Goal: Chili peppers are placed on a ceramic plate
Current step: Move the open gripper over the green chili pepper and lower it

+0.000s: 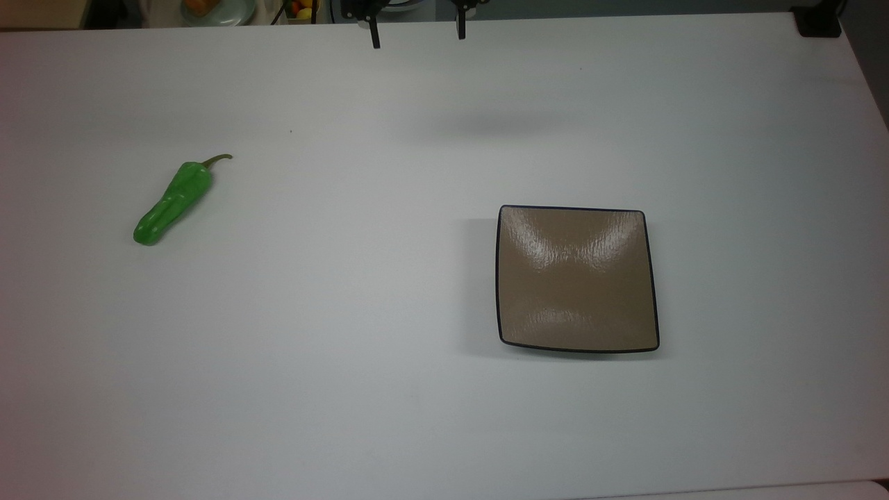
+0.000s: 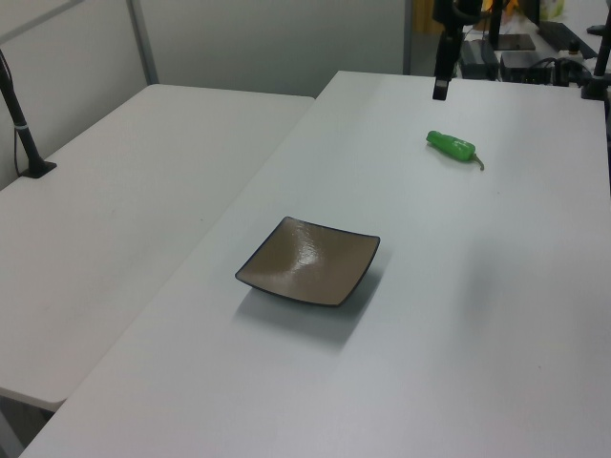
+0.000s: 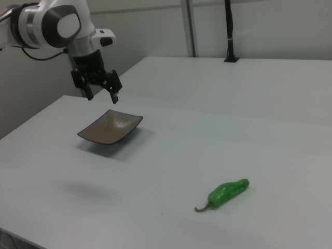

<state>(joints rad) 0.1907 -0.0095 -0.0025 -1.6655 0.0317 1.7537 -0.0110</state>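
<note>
The white table has much free surface: in the top view a wide bare area lies between the chili pepper on the top view's left and the ceramic plate on the top view's right, and both stay well away from all table edges. A second white table stands against it on the left view's left, with a thin seam between the two. The gripper hangs in the air above the table, its two fingers spread wide apart and holding nothing; in the top view its fingertips show at the upper edge, well apart from the pepper and the plate. The pepper lies flat on the table, not on the plate. It is bright green, glossy and wrinkled, elongated, with a thin curved olive stem that points to the top view's upper right. The plate is square and shallow, tan-brown and shiny, with a thin dark rim.
</note>
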